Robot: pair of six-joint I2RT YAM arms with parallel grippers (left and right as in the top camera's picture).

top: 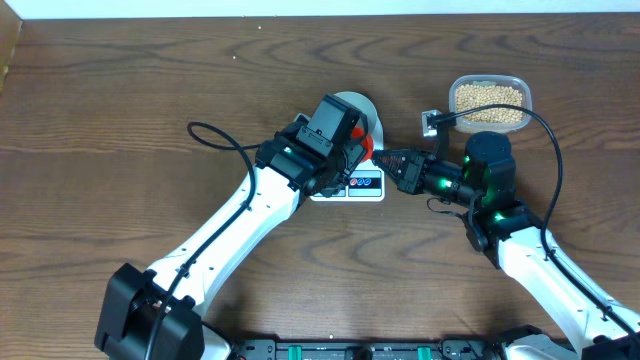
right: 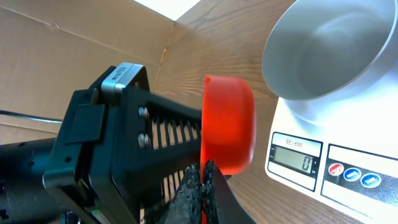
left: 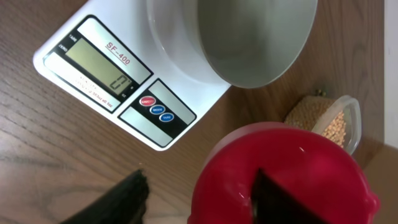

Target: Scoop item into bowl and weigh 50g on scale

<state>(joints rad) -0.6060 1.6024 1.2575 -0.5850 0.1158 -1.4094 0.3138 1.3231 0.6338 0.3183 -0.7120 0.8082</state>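
Wood-grain table, empty bowl (left: 258,37) sitting on the scale (left: 93,68) reading 0: right gripper (right: 202,180) is pinching the red scoop (left: 283,177), so I'd swing right to the beans (top: 489,103), dig shallow.

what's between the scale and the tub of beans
Only bare wooden table lies between the scale and the tub of beans, in the left wrist view. Overhead, the right gripper reaches over that gap.

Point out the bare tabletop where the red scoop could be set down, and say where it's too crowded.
Free: the wide wood left of the left arm, and the far strip above the bowl. Crowded: around the scale, where the right gripper holds the red scoop, and the left gripper sits right beside it.
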